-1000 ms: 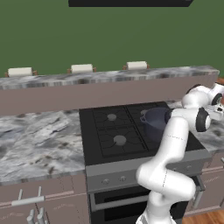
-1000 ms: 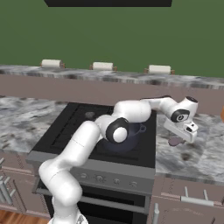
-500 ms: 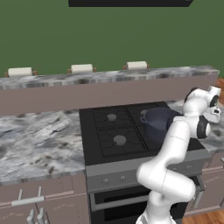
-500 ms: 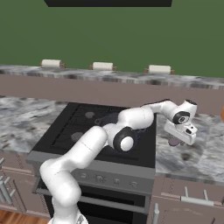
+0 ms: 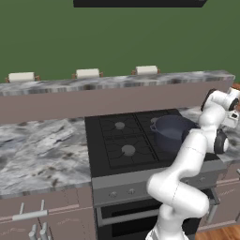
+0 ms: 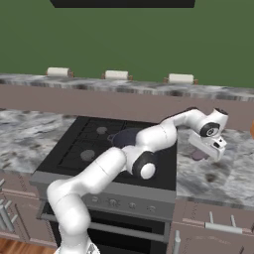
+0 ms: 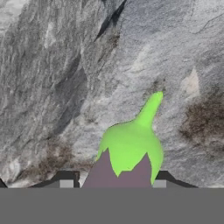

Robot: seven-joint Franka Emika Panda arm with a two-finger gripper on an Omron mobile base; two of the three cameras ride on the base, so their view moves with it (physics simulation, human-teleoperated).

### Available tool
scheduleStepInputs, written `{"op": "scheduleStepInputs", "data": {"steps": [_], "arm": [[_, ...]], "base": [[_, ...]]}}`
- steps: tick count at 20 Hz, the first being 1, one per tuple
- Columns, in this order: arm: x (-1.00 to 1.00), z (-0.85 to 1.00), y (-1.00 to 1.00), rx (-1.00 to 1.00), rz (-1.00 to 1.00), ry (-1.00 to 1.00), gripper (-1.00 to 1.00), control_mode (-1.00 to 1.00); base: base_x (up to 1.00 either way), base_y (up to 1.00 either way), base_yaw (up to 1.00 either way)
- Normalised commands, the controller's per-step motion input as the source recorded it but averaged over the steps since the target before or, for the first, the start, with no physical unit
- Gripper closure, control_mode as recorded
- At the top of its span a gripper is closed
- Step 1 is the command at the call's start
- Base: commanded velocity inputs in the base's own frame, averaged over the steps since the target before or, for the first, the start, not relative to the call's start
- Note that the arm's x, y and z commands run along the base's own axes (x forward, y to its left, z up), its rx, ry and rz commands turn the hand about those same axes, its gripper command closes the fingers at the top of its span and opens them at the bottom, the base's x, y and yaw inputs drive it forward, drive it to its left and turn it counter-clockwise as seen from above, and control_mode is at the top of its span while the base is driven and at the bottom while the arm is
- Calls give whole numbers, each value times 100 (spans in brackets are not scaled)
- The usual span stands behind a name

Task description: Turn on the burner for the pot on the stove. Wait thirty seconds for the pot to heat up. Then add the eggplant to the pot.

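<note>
1 eggplant (image 7: 127,162), 1 pot (image 5: 171,132), 1 stove (image 5: 123,145), 1 hand (image 7: 113,183).

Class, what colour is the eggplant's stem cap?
Bright green, on the eggplant, clearest in the hand view.

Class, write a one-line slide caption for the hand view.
Fingers flank the eggplant, green stem pointing away, on the grey marble counter.

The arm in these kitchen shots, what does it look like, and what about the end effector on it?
The arm is glossy white, built of rounded tubular links with dark grey to black discs at the joints. No cables are visible. The end effector is a boxy pale grey hand below a round black and white wrist. In the hand view its two fingertips are small, dark and squared, each with a pale grey pad.
</note>
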Motion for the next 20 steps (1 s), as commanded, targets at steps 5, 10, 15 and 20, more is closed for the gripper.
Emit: {"op": "scheduleStepInputs", "data": {"steps": [5,10,15,20], "arm": [[-9,1,0,-1,-4,-18,100,-100],[-63,-69,-6,-19,0,-24,100,-100],[-76,-33,-15,-5,0,-29,100,-100],[-94,0,2,4,0,-79,100,-100]], "base": [[0,0,0],[0,0,0],[0,0,0],[0,0,0]]}}
